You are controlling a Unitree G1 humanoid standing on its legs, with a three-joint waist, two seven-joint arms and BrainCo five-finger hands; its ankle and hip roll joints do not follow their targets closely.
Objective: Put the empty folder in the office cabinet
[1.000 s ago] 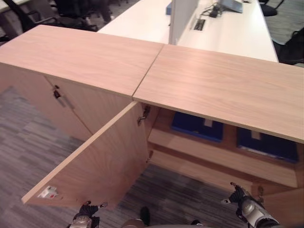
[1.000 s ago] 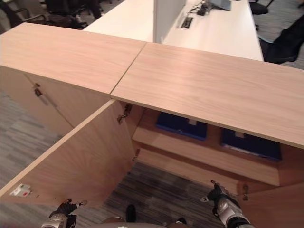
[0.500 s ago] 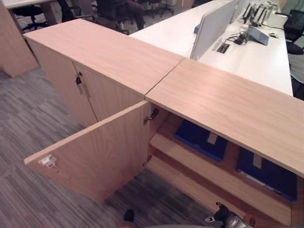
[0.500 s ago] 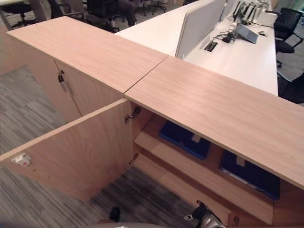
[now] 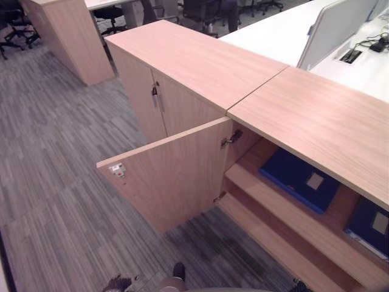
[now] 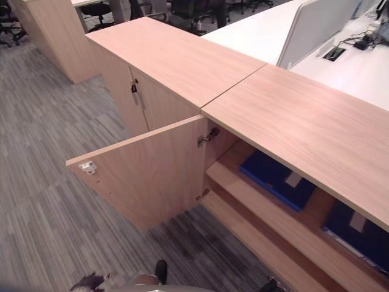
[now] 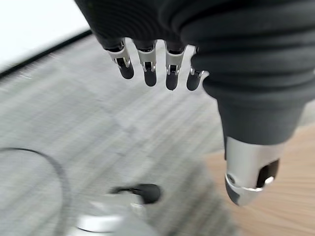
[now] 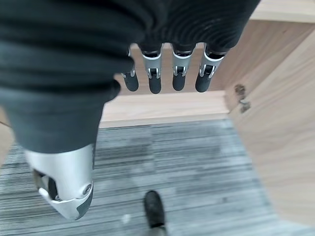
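The wooden office cabinet (image 5: 316,121) stands with its left door (image 5: 173,176) swung wide open. On its upper shelf (image 5: 285,210) lie two blue folders, one on the left (image 5: 298,179) and one at the right edge (image 5: 372,224). My left hand (image 7: 170,73) hangs low over the carpet, fingers relaxed, holding nothing; it also peeks in at the bottom edge (image 5: 118,284). My right hand (image 8: 155,78) hangs in front of the cabinet's lower shelf, fingers loose and empty.
A second cabinet (image 5: 182,61) joins on the left, doors closed, a key in its lock (image 5: 155,94). A white desk with a divider panel (image 5: 337,27) lies behind. Grey striped carpet (image 5: 55,182) spreads to the left. A tall wooden unit (image 5: 67,36) stands far left.
The camera has swung, so the cabinet now sits further right in view. Both hands now appear nearer the bottom edge. Door and folders have not moved.
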